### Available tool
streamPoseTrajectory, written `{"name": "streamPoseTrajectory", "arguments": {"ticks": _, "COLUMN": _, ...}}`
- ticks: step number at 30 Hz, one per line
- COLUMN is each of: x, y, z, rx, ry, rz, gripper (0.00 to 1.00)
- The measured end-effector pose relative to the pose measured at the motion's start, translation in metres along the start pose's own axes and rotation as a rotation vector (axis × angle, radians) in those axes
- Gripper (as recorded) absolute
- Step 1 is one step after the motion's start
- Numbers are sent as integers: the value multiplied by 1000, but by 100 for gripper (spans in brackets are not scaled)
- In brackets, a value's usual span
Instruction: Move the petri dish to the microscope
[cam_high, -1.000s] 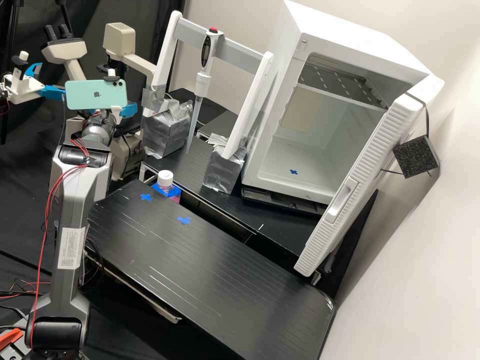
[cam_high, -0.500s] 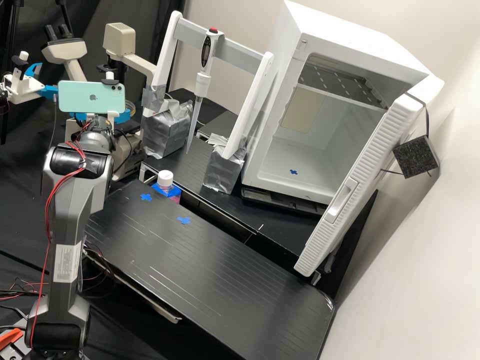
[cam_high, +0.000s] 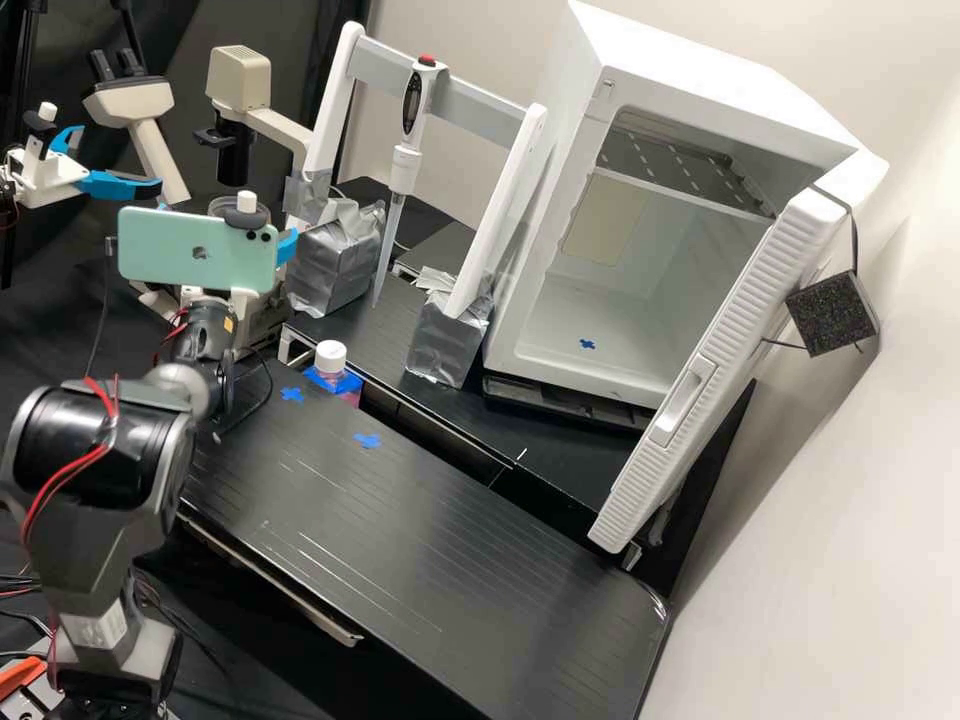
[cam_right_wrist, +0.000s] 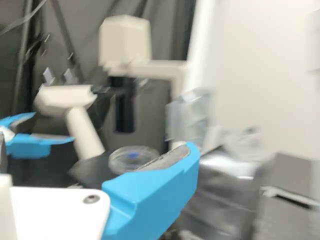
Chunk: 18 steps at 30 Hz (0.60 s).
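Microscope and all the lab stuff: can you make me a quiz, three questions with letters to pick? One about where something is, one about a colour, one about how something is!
1. Where is the petri dish?
A) On top of the bottle
B) Under the microscope's black tube
C) On the front bench

2. What colour is the pipette's top button?
A) Red
B) Green
C) Yellow

3. How is the white cabinet's door?
A) Shut
B) Taken off
C) Open

1: B, the wrist view shows the clear dish below the tube.
2: A, the high view shows a red top.
3: C, the high view shows the inside past the swung-out door.
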Motion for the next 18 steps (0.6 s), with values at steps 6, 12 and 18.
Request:
{"name": "streamPoseTrajectory", "arguments": {"ticks": 6, "x": -44, "y": 20, "z": 17, "rx": -38, "ry": -98, "rz": 242, "gripper": 100}}
{"name": "streamPoseTrajectory", "arguments": {"ticks": 12, "x": -78, "y": 23, "z": 38, "rx": -70, "ry": -155, "rz": 400, "gripper": 100}}
{"name": "streamPoseTrajectory", "arguments": {"ticks": 18, "x": -101, "y": 26, "z": 51, "rx": -1, "ry": -161, "rz": 448, "gripper": 100}}
